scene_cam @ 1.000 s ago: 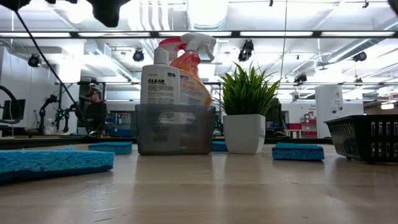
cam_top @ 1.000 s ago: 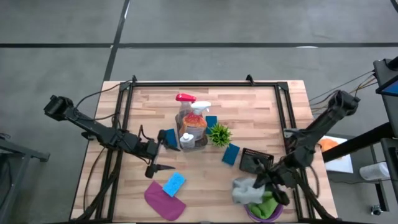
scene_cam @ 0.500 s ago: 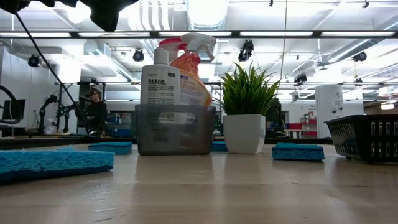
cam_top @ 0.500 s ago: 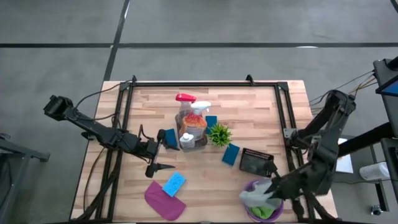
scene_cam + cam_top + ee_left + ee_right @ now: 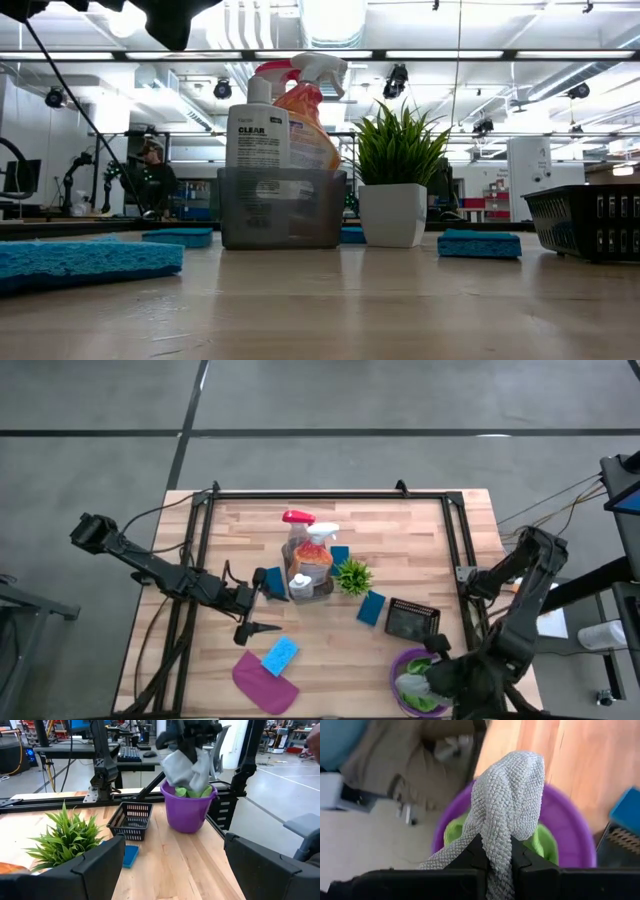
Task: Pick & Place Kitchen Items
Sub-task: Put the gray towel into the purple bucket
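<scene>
My right gripper point(image 5: 189, 742) is shut on a grey cloth point(image 5: 186, 767) above a purple bucket point(image 5: 189, 815) at the table's near right corner. A green cloth point(image 5: 546, 842) lies inside that bucket. My left gripper point(image 5: 268, 608) hovers open left of the grey caddy point(image 5: 308, 582), touching nothing. The caddy holds the red-trigger spray bottle point(image 5: 298, 518) and the orange, white-trigger one point(image 5: 322, 540). A blue sponge point(image 5: 280, 654) and a magenta cloth point(image 5: 263, 682) lie flat on the table near my left gripper. My right gripper pinches a bunched fold of the grey cloth point(image 5: 506, 845) between its two fingers point(image 5: 472, 854), coming from above at a slant. The cloth hangs below the fingers in several layers, slack. Its lower end point(image 5: 192, 784) reaches the bucket's mouth, by the green cloth.
A black mesh basket point(image 5: 412, 620) stands just beyond the bucket. A small spiky green plant point(image 5: 352, 575) in a white pot sits right of the caddy, with more blue sponges point(image 5: 371, 607) around it. A black rail frame point(image 5: 455, 560) runs along the table's sides.
My right gripper has swung toward the table's near right corner and come down, rolling and tipping down. It stays shut on the grey cloth. The cloth has come from the bucket's left rim to hang over its middle.
</scene>
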Controlling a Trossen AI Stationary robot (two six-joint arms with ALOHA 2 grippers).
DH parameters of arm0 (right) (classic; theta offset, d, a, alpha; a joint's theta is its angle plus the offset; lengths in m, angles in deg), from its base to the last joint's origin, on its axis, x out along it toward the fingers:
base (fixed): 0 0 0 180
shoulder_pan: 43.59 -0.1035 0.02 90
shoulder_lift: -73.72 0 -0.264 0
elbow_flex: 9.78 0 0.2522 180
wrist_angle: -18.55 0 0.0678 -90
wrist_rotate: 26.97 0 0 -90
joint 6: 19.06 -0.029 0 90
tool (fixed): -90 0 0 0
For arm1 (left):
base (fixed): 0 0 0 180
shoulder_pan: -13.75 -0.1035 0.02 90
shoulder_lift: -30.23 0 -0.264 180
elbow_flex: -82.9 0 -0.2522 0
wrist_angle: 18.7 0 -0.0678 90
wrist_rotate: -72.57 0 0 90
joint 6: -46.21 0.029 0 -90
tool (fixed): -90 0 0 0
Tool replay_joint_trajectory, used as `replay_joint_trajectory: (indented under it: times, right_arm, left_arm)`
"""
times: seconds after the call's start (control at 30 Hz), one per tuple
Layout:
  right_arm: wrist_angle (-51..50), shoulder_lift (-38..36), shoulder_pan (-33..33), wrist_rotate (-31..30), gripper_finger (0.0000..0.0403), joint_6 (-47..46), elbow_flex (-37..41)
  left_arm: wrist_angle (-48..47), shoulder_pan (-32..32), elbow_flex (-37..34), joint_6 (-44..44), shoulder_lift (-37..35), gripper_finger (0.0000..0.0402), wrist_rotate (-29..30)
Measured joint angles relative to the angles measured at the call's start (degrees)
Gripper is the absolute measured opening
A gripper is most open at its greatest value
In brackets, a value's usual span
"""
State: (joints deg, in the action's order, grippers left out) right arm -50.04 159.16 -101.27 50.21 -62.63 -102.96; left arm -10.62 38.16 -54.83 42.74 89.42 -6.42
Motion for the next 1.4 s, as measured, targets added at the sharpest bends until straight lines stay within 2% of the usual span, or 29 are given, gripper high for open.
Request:
replay_joint_trajectory:
  times: [0.27, 0.67, 0.8, 0.93, 1.27, 1.4]
  right_arm:
    - [-3.3, 6.8, 3.8, 7.4, 0.0018, -2.3, 0.0]
    - [-4.2, 19.1, 10.0, 20.5, 0.0018, 5.9, 0.0]
    - [-5.1, 22.1, 11.2, 22.7, 0.0018, 6.5, -0.3]
    - [-5.6, 22.7, 11.4, 22.4, 0.0018, 5.6, -0.4]
    - [-6.5, 19.3, 11.5, 15.2, 0.0020, 3.5, -2.4]
    - [-7.2, 19.4, 11.3, 14.6, 0.0057, 3.2, -2.9]
  left_arm:
    - [0.2, 0.0, 0.0, 0.0, 0.0, 0.0342, 0.0]
    - [0.2, 0.0, 0.0, 0.0, 0.0, 0.0342, 0.0]
    - [0.2, 0.0, 0.0, 0.1, 0.0, 0.0342, 0.0]
    - [0.2, 0.0, 0.1, 0.1, 0.0, 0.0342, 0.1]
    - [0.2, 0.0, 0.1, 0.2, 0.0, 0.0342, 0.1]
    - [0.2, 0.0, 0.1, 0.2, 0.0, 0.0342, 0.0]
